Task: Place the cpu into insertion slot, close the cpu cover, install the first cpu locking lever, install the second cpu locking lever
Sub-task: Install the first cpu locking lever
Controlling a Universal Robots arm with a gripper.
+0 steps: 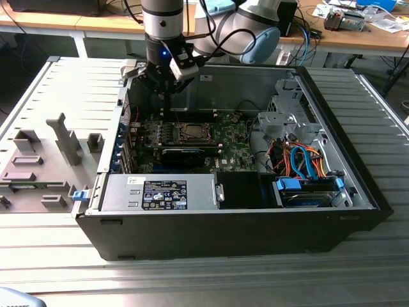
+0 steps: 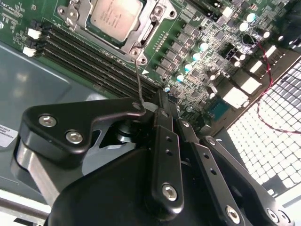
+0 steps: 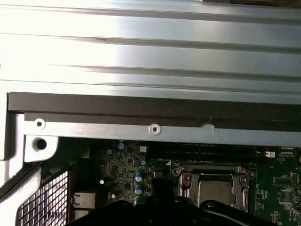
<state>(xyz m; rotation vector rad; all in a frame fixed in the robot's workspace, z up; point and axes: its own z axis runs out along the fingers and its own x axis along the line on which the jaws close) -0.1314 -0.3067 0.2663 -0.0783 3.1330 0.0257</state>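
The tool (image 1: 165, 89) hangs inside the open case (image 1: 358, 185), above the far edge of the green board (image 1: 230, 144) and a little toward the exterior view's left of the slot (image 1: 190, 133). I judge it stands there because the levers are handled from that side. Its black links show in the second wrist view; it is clenched, and I see nothing held in it.

The cpu (image 2: 114, 16) already lies in the slot, its dull silver top facing up; it also shows in the first wrist view (image 3: 216, 193). The cover (image 2: 141, 37) lies flat around the cpu, so that the chip looks out through the window. It is down because it must press the chip on the contacts. A thin lever (image 2: 138, 82) rises from a corner of the cover toward the tool in the second wrist view; it seems to be not yet hooked, but the view is poor here.

Count: one tool, one cpu, one slot, one cover, and one lever that I can see clearly. The case lies on the ribbed metal surface (image 1: 51, 256), open upward, so that the arm can reach the board from above.
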